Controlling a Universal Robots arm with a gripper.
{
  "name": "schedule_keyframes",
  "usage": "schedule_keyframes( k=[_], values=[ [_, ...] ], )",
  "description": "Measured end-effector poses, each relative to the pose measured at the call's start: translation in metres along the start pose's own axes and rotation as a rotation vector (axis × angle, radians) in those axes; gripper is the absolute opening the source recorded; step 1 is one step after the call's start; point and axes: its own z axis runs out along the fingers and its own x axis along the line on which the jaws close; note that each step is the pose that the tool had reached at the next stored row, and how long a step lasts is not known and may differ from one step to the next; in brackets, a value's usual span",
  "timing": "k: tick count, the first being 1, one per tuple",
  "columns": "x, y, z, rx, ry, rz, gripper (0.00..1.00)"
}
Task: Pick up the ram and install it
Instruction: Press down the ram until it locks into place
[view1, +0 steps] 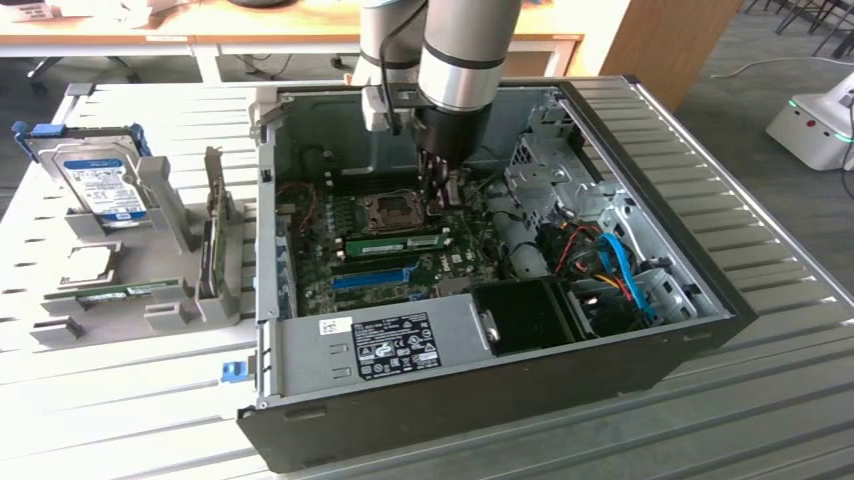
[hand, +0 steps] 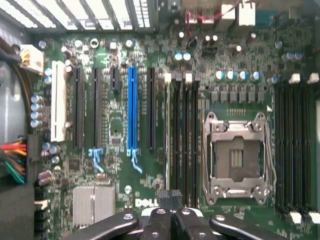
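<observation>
An open computer case (view1: 641, 350) lies on a slatted table (view1: 120, 400). My arm reaches inside it, my gripper (view1: 447, 195) pinched together on nothing, above the motherboard (hand: 125, 65) beside the processor socket (hand: 235, 157). The ram (view1: 396, 243) sits in a slot just below that socket, free board around it.

The arm (view1: 461, 60) reaches down into the open computer case (view1: 494, 250) on the slatted bench (view1: 120, 400), its gripper (view1: 447, 195) low over the motherboard (view1: 387, 250) beside the processor socket (view1: 395, 210). A green ram (view1: 396, 243) sits in a slot. On the exterior view's left, a hard drive (view1: 100, 180) stands in a grey holder (view1: 147, 250).
</observation>
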Motion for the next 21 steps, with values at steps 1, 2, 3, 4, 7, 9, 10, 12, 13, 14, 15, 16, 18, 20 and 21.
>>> schedule_keyframes(
  k=[1, 2, 3, 4, 7, 9, 10, 12, 13, 14, 15, 16, 18, 20, 21],
  values=[
    [0.0, 0.0027, 0.0001, 0.0, 0.0, 0.0, 0.11],
    [0.0, 0.0054, 0.0002, 0.0, 0.0001, 0.0, 0.11],
    [0.0, 0.0081, 0.0003, 0.0, 0.0001, 0.0, 0.11],
    [0.0, 0.0107, 0.0004, 0.0, 0.0001, 0.0, 0.11],
    [0.0, 0.0192, 0.0007, 0.0, 0.0001, 0.0, 0.11],
    [0.001, 0.0248, 0.0009, 0.0, 0.0001, 0.0, 0.11],
    [0.001, 0.0276, 0.001, 0.0001, 0.0001, 0.0, 0.11],
    [0.001, 0.0335, 0.0012, 0.0001, 0.0001, 0.0, 0.11],
    [0.001, 0.0363, 0.0013, 0.0001, 0.0, 0.0, 0.11],
    [0.001, 0.039, 0.0014, 0.0002, 0.0, 0.0, 0.11],
    [0.001, 0.0415, 0.0015, 0.0001, 0.0001, 0.0, 0.11],
    [0.001, 0.0439, 0.0016, 0.0002, 0.0, 0.001, 0.11],
    [0.001, 0.0486, 0.0018, 0.0002, 0.0, 0.0, 0.11],
    [0.001, 0.0531, 0.002, 0.0002, 0.0, 0.001, 0.11],
    [0.001, 0.055, 0.0021, 0.0002, 0.0, 0.001, 0.11]
  ],
)
